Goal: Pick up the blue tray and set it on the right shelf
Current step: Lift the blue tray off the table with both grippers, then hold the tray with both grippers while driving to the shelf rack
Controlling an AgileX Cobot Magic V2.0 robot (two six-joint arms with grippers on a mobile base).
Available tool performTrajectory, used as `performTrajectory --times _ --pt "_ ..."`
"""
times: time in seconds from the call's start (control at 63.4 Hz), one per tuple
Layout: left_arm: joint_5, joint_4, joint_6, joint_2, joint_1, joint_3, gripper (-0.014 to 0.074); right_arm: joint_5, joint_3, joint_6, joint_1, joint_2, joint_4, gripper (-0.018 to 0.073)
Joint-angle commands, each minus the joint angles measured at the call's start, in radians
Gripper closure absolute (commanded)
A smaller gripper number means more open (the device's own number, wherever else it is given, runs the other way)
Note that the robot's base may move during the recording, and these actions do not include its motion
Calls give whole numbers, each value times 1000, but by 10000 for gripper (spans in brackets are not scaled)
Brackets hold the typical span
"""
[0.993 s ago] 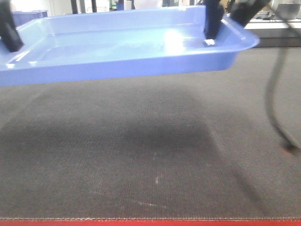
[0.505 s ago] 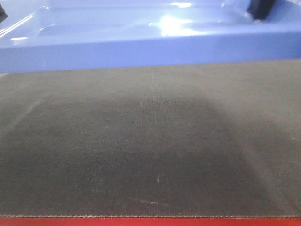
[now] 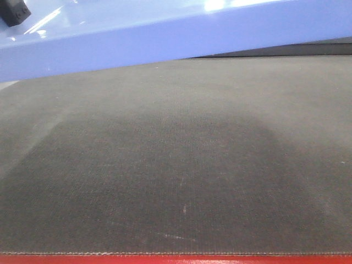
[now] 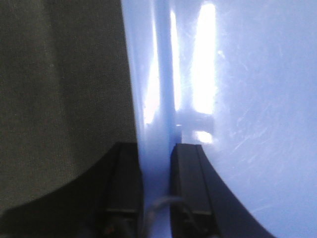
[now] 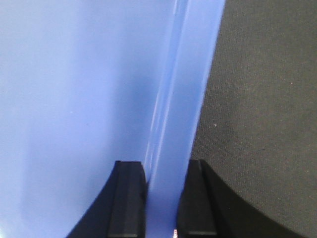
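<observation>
Front-facing view shows the tray (image 3: 165, 38) filling the top of the frame. Only its glossy blue outer wall and a strip of its inside are visible. It is tilted, so the wall runs lower at the left side and higher at the right side. It hangs above the counter (image 3: 176, 181) and does not touch it, and a broad soft shadow (image 3: 165, 165) lies on the dark fabric below. The counter has a red edge (image 3: 176, 259) along the bottom of this view.

From the left wrist view, the left gripper (image 4: 157, 191) pinches the rim of the tray (image 4: 247, 124). One black jaw is on the outer side over the counter (image 4: 59, 99), and the other jaw is on the inner side (bright light reflections lie on the plastic just ahead of it).

From the right wrist view, the right gripper (image 5: 163, 201) pinches the opposite rim in the same way. One jaw presses the inside of the tray (image 5: 74, 99), and the other jaw presses the outside, above the counter (image 5: 262, 124). Both grippers are closed on the plastic with no gap showing.
</observation>
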Motion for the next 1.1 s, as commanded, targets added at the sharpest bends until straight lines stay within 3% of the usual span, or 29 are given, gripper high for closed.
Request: performTrajectory --times 0.0,0.221,0.457,1.088 --pt "-17 42 28 -31 -5 -47 638 -42 -29 -30 -2 -31 -66 503" --pt "-17 42 28 -31 -5 -83 638 -41 -28 -30 -2 -31 -66 503" --pt "58 24 28 -31 -5 -83 645 -38 -28 -30 -2 -31 -66 503" --pt "58 22 28 -29 -5 -83 645 -38 -28 -30 -2 -31 -66 503"
